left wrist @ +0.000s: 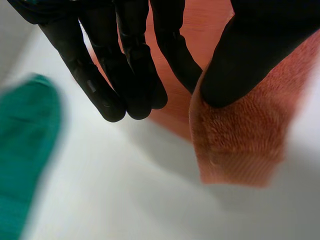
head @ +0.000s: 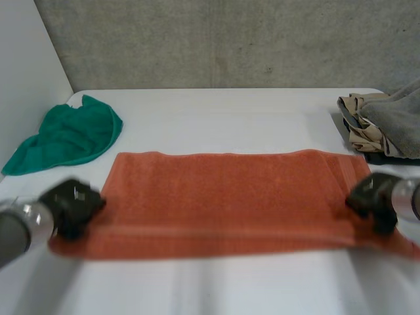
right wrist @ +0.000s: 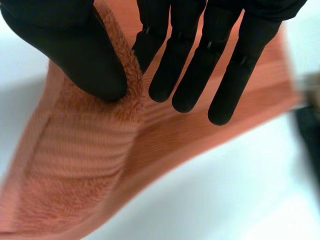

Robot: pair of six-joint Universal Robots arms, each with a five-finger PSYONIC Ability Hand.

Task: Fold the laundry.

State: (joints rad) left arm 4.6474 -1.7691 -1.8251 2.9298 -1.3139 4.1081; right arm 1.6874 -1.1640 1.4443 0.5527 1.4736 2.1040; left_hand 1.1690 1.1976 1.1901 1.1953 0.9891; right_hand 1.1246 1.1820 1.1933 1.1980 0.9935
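Note:
An orange towel (head: 230,197) lies spread flat across the middle of the white table (head: 230,111), its long side running left to right. My left hand (head: 72,203) is at the towel's near left corner. In the left wrist view the thumb (left wrist: 260,45) pinches the lifted corner of the towel (left wrist: 240,145) against a finger (left wrist: 175,55), and the corner hangs just above the table. My right hand (head: 371,197) is at the near right corner. There its thumb (right wrist: 75,50) pinches a raised fold of the towel (right wrist: 85,160) against the fingers (right wrist: 165,65).
A crumpled green cloth (head: 69,134) lies at the far left of the table, and it also shows beside my left hand as the green cloth (left wrist: 25,150). A pile of grey and beige clothes (head: 387,125) sits at the far right edge. A grey wall stands behind the table.

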